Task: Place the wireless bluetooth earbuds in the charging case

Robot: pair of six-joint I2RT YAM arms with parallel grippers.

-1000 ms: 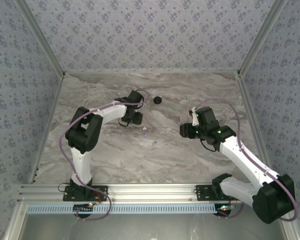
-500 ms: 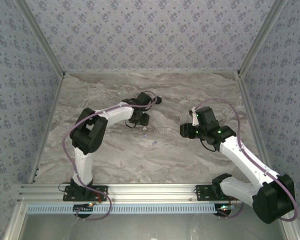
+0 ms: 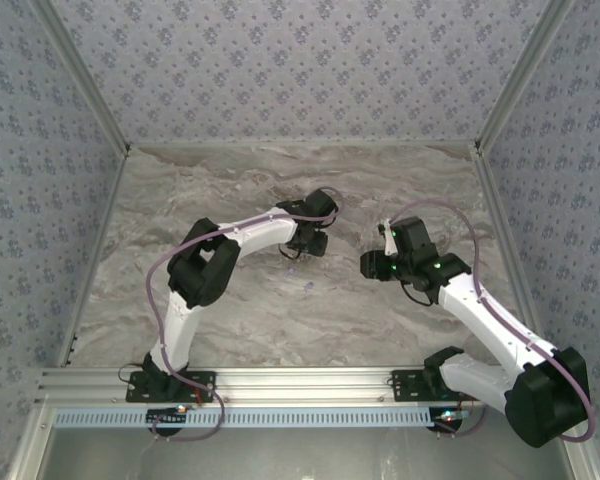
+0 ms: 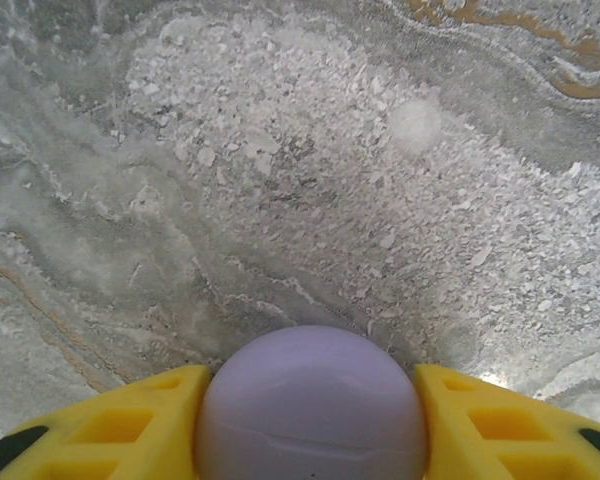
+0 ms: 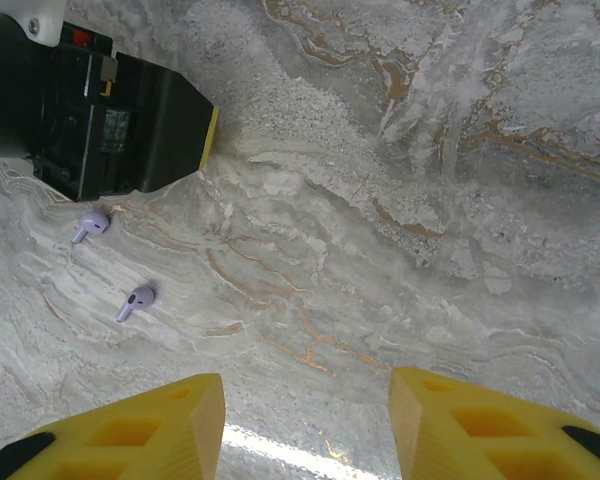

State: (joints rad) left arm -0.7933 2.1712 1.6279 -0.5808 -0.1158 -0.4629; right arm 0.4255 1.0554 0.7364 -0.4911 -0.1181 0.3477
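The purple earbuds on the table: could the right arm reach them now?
Probably yes. The right end effector is open and empty, with bare marble between it and both earbuds; the left end effector, holding a purple case, crowds one.

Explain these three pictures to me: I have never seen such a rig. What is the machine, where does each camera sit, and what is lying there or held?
This is a robot with two jointed arms, the left arm and the right arm, bolted at the near edge of a marble-patterned table. The wide picture comes from a fixed camera above and behind them. The other two come from a camera on each wrist, looking past its yellow fingers. The left tool is closed on a pale purple round case. The right tool is open, with nothing between its fingers. Two pale purple earbuds lie loose on the table.
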